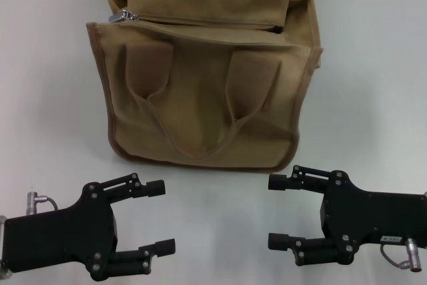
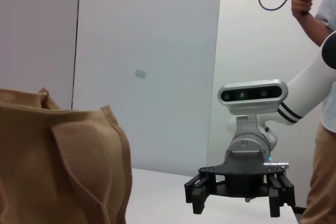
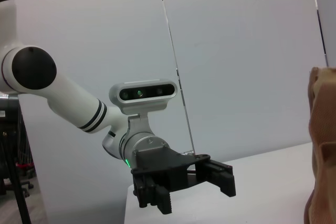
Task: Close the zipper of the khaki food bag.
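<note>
- Khaki food bag (image 1: 207, 85) stands upright on the white desk (image 1: 373, 65); zipper (image 1: 200, 21) unclosed, pull at its left end.
- Left claw (image 1: 160, 217) and right claw (image 1: 275, 211) both gape wide, empty, near the bag's front edge, bare desk between them.

The left gripper (image 3: 191, 182) hangs over the near end of the white worktop (image 3: 273, 174), its black jaws spread apart with nothing between them. Above the gripper sits a silver camera (image 3: 143, 94) with a dark lens bar, and behind that a white arm (image 3: 63, 95) with black bands rises away from it. Well apart from the gripper, across the worktop, only a tan strip of the bag (image 3: 323, 145) shows. A pale wall (image 3: 247, 61) stands behind the gripper.
</note>
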Action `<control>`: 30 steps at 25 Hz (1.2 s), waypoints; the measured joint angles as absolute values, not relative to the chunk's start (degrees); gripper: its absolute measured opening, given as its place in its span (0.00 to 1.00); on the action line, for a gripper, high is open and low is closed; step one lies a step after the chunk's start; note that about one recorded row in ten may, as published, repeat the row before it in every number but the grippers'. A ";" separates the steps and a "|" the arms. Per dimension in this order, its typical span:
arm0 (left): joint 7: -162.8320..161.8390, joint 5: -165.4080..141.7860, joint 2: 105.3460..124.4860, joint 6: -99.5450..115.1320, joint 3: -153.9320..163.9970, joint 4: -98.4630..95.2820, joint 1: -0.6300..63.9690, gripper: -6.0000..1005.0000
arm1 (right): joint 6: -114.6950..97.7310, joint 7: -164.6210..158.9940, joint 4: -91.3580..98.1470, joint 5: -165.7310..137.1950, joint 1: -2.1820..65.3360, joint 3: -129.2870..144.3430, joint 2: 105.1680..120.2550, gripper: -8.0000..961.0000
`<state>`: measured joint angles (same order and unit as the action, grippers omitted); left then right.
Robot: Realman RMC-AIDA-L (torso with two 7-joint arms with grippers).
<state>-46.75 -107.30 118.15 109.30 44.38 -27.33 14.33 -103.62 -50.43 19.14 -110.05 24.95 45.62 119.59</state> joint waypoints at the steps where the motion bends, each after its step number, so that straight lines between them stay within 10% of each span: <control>1: -46.75 -107.26 118.17 109.30 44.33 -27.33 14.27 0.78 | -103.62 -50.43 19.14 -110.05 24.95 45.61 119.59 0.86; 30: -39.02 -107.25 118.84 85.04 5.08 -13.80 25.41 0.76 | -101.06 -44.27 10.95 -109.47 28.28 45.53 119.62 0.86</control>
